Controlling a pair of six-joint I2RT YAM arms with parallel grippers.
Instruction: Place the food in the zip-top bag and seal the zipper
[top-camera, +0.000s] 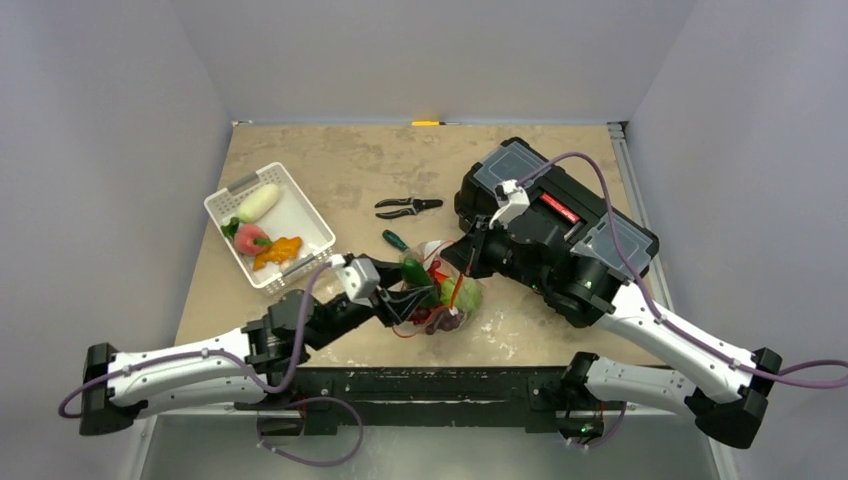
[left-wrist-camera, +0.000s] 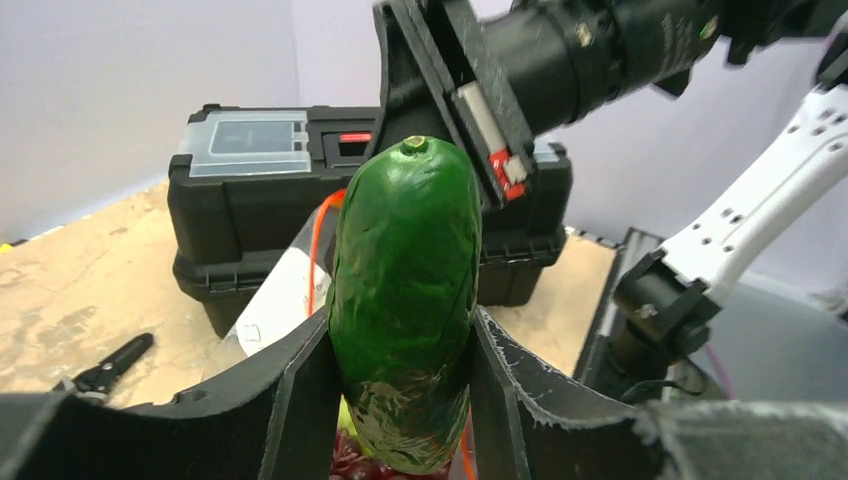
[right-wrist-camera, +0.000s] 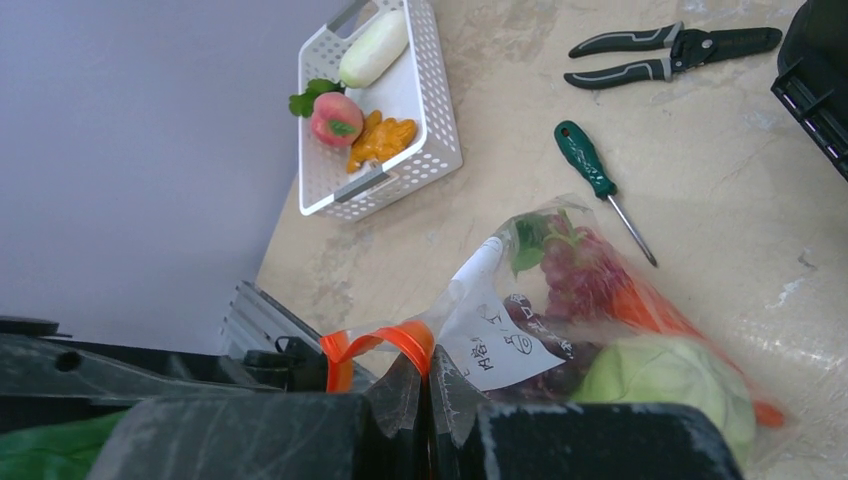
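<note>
The left gripper (left-wrist-camera: 400, 385) grasps the green cucumber (left-wrist-camera: 405, 290) across its lower half and holds it upright, stem end up. The cucumber's lower end sits at the mouth of the zip-top bag (right-wrist-camera: 600, 300), with dark grapes showing just beneath it. The right gripper (right-wrist-camera: 428, 392) is clenched on the clear plastic at the bag's mouth. The orange-red zipper (right-wrist-camera: 380, 342) curls in a loop just above its fingertips. The bag lies on the table (top-camera: 350, 170) between the two grippers, its mouth lifted. Inside it are the purple grape bunch (right-wrist-camera: 575, 275), the green cabbage (right-wrist-camera: 665, 380) and the orange carrot (right-wrist-camera: 650, 310), pressed close together. A white label (right-wrist-camera: 490, 348) sits on the bag near the mouth.

Just beyond the bag lies a green-handled screwdriver (right-wrist-camera: 583, 160), and past that the black-handled pliers (right-wrist-camera: 670, 55). To the left stands the white slotted basket (right-wrist-camera: 430, 150), holding the pink-red peach (right-wrist-camera: 336, 118), an orange piece (right-wrist-camera: 382, 140) touching it and a pale white vegetable (right-wrist-camera: 373, 48). A black toolbox (top-camera: 540, 225) stands on the right.
</note>
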